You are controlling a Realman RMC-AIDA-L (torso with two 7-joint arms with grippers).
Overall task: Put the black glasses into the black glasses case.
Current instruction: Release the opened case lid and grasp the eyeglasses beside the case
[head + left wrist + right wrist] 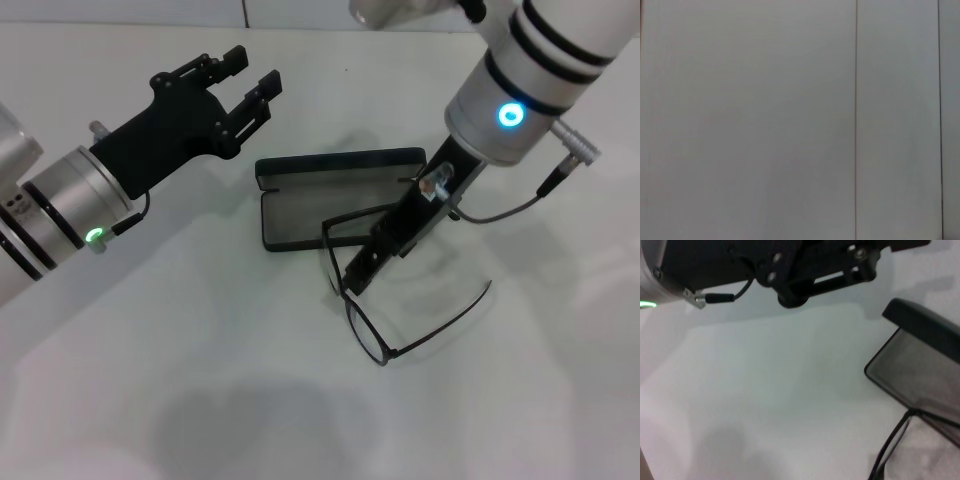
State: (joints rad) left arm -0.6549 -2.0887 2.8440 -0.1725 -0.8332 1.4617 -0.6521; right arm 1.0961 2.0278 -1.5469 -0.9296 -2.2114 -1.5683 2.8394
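1. Surface: a plain white table (200, 400), matte, with soft shadows; the left wrist view shows only a pale panelled surface with thin dark seams.
2. Left gripper (247, 82): black, on a silver-and-white arm entering from the left edge of the head view. It hovers above the table, just left of and behind the case. Fingers spread apart, nothing between them. In the right wrist view its black underside (805, 270) shows above the table.
3. Black glasses case (340, 198): lies open in the middle of the table, grey lining showing, its lid standing along the far side. One corner appears in the right wrist view (920, 360).
4. Black glasses (375, 300): thin wire frame, temples unfolded. One end of the frame overlaps the case's near right corner; the rest lies on the table in front of it, one temple stretching to the right.
5. Right gripper (355, 275): on a white arm from the upper right, at the glasses' upper frame by the case's near edge. Whether it grasps the frame cannot be told.
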